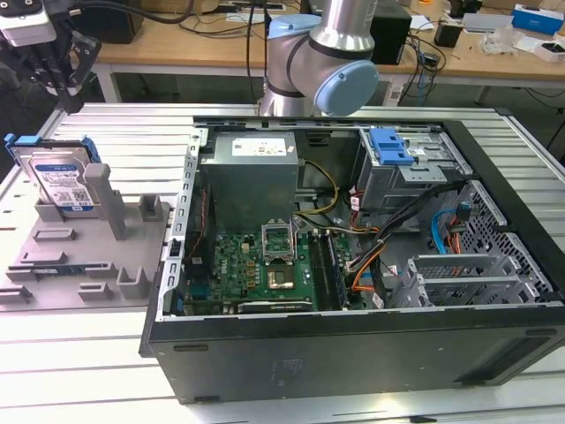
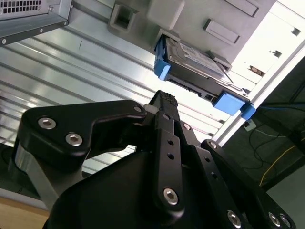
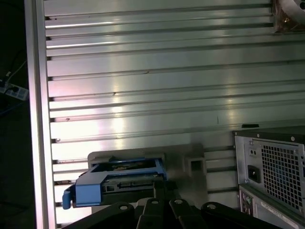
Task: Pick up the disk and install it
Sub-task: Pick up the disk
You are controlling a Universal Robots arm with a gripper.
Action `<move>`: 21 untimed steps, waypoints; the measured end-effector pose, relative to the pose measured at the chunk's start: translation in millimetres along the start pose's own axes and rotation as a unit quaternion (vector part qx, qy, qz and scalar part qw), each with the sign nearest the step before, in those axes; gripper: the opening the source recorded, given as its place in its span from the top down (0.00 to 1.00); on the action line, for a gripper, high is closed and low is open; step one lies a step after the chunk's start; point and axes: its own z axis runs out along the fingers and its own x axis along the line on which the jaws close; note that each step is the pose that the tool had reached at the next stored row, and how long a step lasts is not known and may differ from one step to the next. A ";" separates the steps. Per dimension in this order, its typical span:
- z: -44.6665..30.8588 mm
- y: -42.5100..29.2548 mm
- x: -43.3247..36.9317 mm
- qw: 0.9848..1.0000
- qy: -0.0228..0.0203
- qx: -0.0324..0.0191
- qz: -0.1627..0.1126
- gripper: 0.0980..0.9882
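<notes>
Hand [image 1: 55, 71] hangs over the upright disk [image 1: 60, 181] in a grey holder [image 1: 106, 243]. It is shut and holds nothing. It should descend centred and square.

Bright even light; white glare bands across the ribbed table [image 3: 167, 62], soft shadows

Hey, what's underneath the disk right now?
A grey holder on the slatted table; the disk stands upright in its slot. The slot's walls hide the disk's bottom edge.
</notes>
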 end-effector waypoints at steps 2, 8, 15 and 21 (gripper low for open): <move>0.0 0.5 0.1 1.000 0.000 0.000 0.000 0.99; 1.6 1.2 0.2 0.998 0.003 0.001 -0.064 0.99; 3.9 1.0 0.2 0.988 0.009 0.002 -0.156 0.99; 3.3 1.1 0.2 0.978 0.012 0.010 -0.208 0.99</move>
